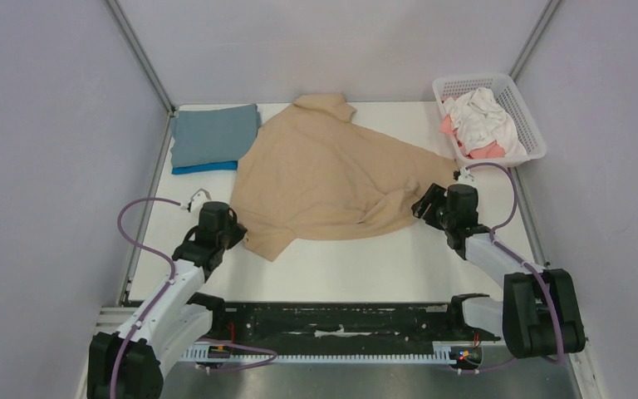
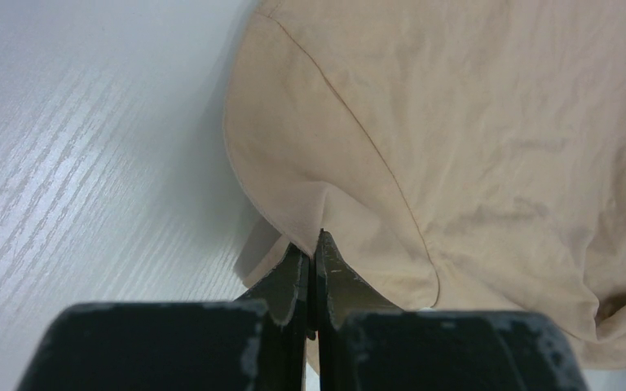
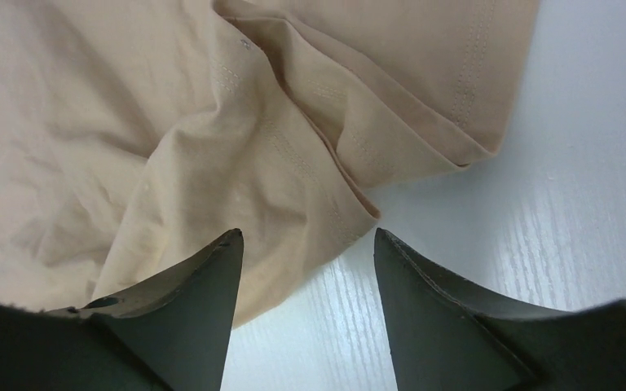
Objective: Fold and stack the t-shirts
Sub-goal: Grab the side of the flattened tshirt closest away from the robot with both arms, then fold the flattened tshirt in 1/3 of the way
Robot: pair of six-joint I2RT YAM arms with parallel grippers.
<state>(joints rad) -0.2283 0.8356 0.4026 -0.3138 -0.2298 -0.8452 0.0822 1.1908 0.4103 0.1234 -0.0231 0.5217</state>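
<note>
Loosely creased, the tan shirt lies spread out ahead of the jaws; the left gripper has jaws pressed together, pinching its sleeve edge at their tips; the right gripper has jaws spread, a stitched hem corner between them.
</note>
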